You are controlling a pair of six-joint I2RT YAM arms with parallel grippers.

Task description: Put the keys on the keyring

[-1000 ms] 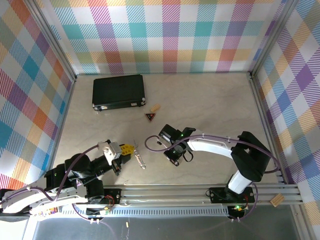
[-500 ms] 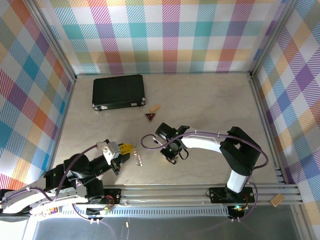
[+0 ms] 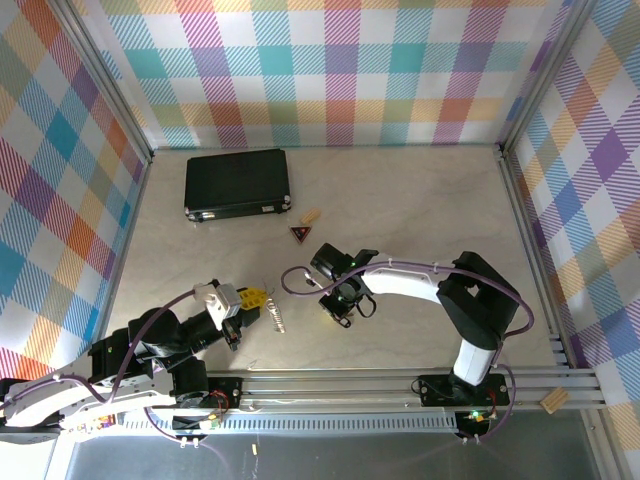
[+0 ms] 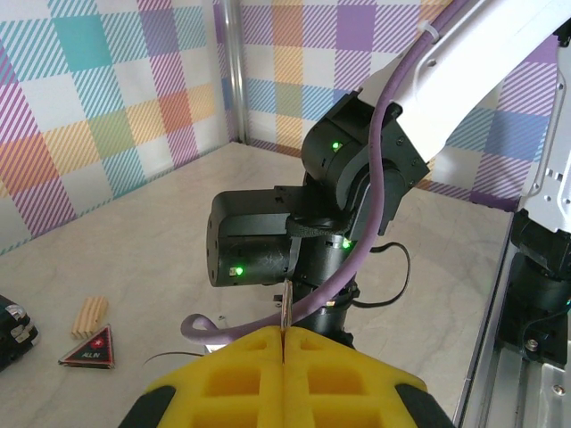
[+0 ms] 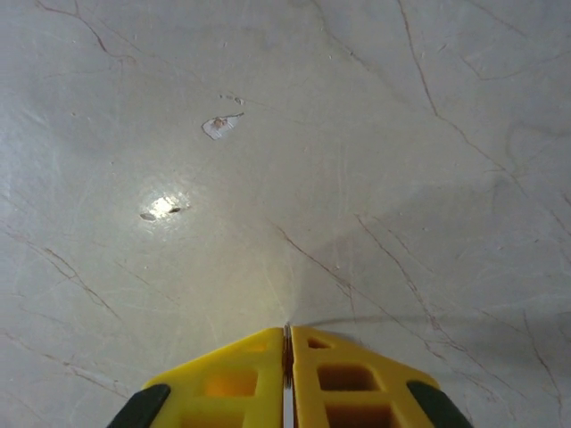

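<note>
A flat black case (image 3: 237, 183) lies on the tabletop (image 3: 420, 200) towards the far left corner, its long side along the far edge.

The left arm (image 3: 150, 345) reaches in from the near left corner. The left gripper (image 3: 262, 299) sits close to the near edge, left of the middle. In the left wrist view its yellow fingers (image 4: 241, 374) are pressed together, and a thin metal blade stands edge-on in the seam between them.

The keys (image 3: 277, 318) are a pale silver bunch touching the tips of that gripper on its right. They slant towards the near edge, and the blade in the seam appears to belong to them. From above I cannot tell whether the bunch rests on the tabletop or hangs just over it.

Further right and towards the middle of the tabletop lies a small dark-red triangular trinket (image 3: 301, 234). A tan piece (image 3: 311, 215) sits just beside it on the far side. The left wrist view shows the pair low on its left.

The right gripper (image 3: 343, 303) points down at the tabletop near the middle of the near edge, a little apart from the keys. In its own view the yellow fingers (image 5: 357, 383) are all but pressed together. A hairline seam between them holds a pale sliver, and I cannot tell what it is.

The white right arm (image 3: 420, 285) bends back towards the near right corner.
</note>
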